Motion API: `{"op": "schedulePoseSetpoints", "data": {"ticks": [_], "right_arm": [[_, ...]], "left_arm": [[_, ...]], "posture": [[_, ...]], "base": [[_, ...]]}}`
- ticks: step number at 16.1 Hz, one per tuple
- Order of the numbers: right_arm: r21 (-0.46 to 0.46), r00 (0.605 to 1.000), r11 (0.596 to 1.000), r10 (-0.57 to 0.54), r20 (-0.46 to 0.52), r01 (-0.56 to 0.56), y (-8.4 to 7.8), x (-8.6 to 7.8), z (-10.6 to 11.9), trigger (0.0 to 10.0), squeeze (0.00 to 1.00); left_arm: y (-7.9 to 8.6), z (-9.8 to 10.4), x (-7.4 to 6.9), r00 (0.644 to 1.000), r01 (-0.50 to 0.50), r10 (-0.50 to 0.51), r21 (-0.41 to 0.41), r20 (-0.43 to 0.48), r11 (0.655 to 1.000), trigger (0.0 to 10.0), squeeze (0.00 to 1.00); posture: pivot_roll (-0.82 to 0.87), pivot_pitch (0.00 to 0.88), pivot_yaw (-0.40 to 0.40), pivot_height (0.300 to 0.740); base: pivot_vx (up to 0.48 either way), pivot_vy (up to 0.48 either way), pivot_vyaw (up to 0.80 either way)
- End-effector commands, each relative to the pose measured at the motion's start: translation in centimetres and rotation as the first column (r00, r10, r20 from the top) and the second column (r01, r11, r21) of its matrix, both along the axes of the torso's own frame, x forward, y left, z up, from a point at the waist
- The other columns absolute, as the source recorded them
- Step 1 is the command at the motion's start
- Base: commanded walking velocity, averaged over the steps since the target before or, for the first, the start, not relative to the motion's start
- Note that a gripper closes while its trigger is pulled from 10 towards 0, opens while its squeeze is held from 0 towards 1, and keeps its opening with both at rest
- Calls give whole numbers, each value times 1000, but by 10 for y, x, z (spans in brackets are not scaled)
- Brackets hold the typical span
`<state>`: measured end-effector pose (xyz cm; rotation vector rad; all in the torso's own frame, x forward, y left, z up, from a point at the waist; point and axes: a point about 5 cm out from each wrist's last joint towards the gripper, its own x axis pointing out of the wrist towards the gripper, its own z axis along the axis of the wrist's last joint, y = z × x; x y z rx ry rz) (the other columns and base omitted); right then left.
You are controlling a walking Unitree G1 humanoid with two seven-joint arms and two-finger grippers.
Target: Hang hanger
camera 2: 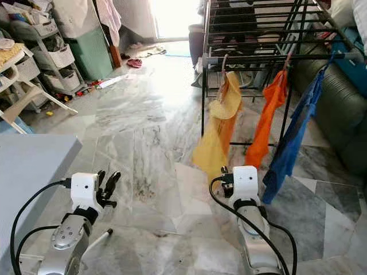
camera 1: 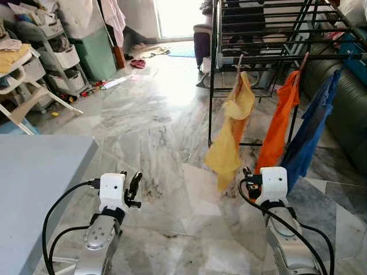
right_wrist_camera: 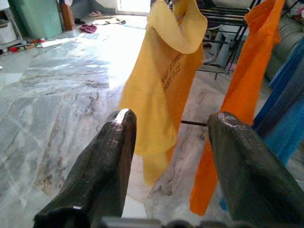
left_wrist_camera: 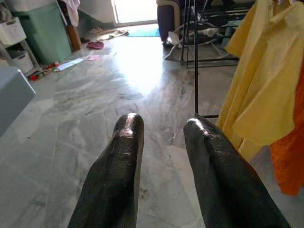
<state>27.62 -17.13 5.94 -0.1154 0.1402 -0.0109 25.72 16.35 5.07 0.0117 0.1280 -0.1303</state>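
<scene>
A black metal drying rack (camera 1: 213, 69) stands ahead on the right. From its front rail hang a yellow garment (camera 1: 232, 129), an orange garment (camera 1: 281, 123) and a blue garment (camera 1: 312, 129), each on a hanger whose hook (camera 1: 240, 61) rests over the rail. My left gripper (camera 1: 131, 182) is at about table height, well left of the rack, open and empty. My right gripper (right_wrist_camera: 171, 118) is open and empty too, a short way in front of the yellow and orange garments, touching neither.
The corner of a grey table (camera 1: 34, 183) lies close on my left. White shelves with baskets (camera 1: 57, 54), a green bin (camera 1: 94, 54) and a white chair (camera 1: 23, 97) line the far left. A dark sofa (camera 1: 350, 109) sits to the right of the rack. Marble floor (camera 1: 149, 126) stretches ahead.
</scene>
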Motion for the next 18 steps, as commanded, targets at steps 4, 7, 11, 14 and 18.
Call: {"op": "schedulePoseSetpoints", "data": {"ticks": [4,7,11,14,18], "right_arm": [[5,1000,1000,11,15,-11,4,0,4,10000,0],[7,1000,1000,2,14,-2,2,0,4,10000,0],[22,1000,1000,-8,2,8,1,1,3,10000,0],[24,1000,1000,-8,2,8,2,1,4,10000,0],[25,1000,1000,-9,4,9,2,4,4,10000,0]], "left_arm": [[0,-2,-2,1000,15,-15,-13,-15,1000,10000,0],[-1,-2,-3,999,26,-26,-24,-18,999,10000,0],[-3,-4,-3,999,34,-35,-27,-28,999,10000,0],[-4,-5,-3,999,41,-42,-29,-33,999,10000,0],[-6,-6,-3,998,46,-47,-29,-36,999,10000,0]], "posture": [[-61,0,102,740],[-61,0,101,740],[-62,0,99,740],[-61,0,98,740],[-60,0,95,740]], "base": [[0,0,0],[82,0,0],[250,0,-169],[273,0,-596],[277,0,-136]]}}
